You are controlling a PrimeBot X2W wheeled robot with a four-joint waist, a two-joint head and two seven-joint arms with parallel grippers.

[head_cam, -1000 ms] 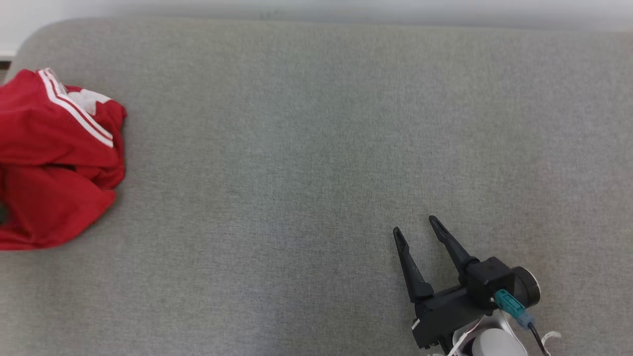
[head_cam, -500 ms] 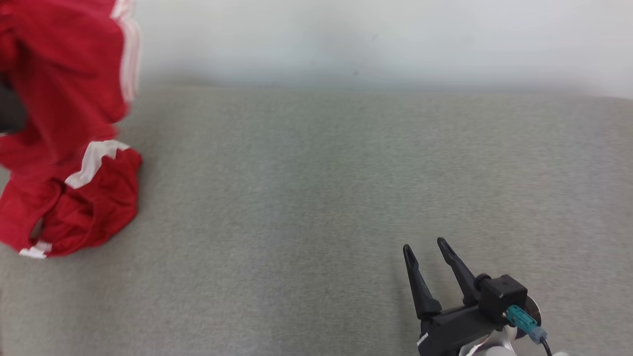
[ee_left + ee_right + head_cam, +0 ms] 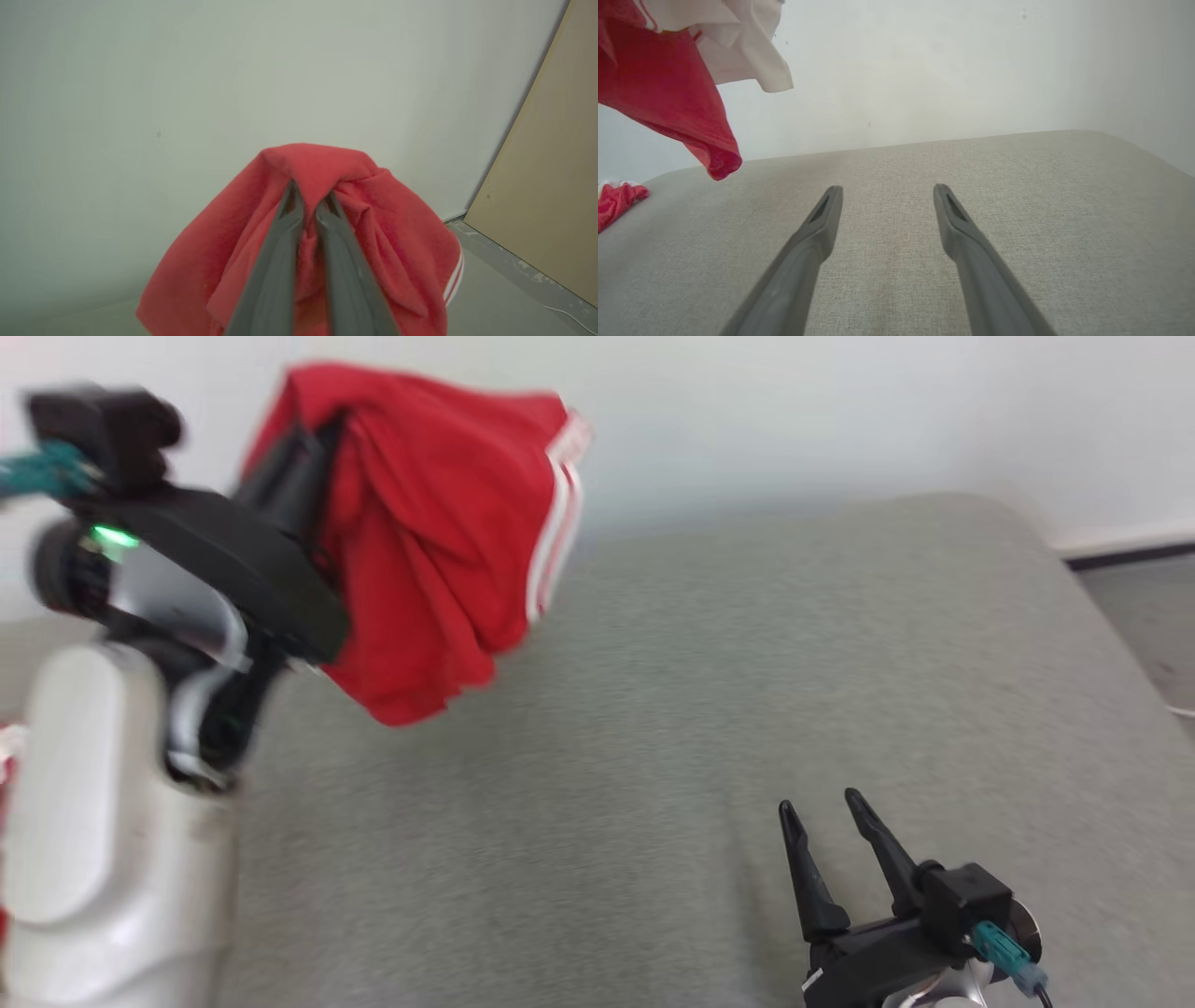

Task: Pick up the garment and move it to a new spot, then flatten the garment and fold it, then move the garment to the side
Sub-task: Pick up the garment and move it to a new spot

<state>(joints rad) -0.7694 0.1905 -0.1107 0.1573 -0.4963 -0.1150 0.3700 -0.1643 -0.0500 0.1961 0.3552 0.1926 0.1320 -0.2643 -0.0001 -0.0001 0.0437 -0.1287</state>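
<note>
- Head view: the red soft-cloth garment with white side stripes (image 3: 439, 541) hangs in the air above the far left part of the grey woven-fabric cushion (image 3: 653, 709), clear of its surface. Its top fold is draped over the fingers of the left gripper (image 3: 303, 467), whose tips are buried in the cloth and clamped on it. The pale left forearm stands upright over the cushion's left edge, with the wrist bent so the gripper slants up towards the pale wall (image 3: 794, 411). The garment's long axis runs downward, stripes top to bottom and the lowest hem pointing at the cushion; the cloth is blurred.
- Head view, near right of the cushion: the right gripper (image 3: 822, 803) sits low over it, its fingers spread, with nothing between them, pointing towards the wall.
- Left wrist view: the left gripper (image 3: 311, 196) has its fingers nearly together, pinching a ridge of the garment (image 3: 224, 252), which falls away on both sides of them. Behind are the wall and a tan board (image 3: 551, 186).
- Right wrist view: the right gripper (image 3: 887, 189) has its fingers wide apart just above the cushion (image 3: 1017, 210). The garment (image 3: 663, 88) hangs well above the cushion's far left, a white cloth part (image 3: 738, 46) beside it. A red scrap (image 3: 616, 200) lies on the cushion's left edge.
</note>
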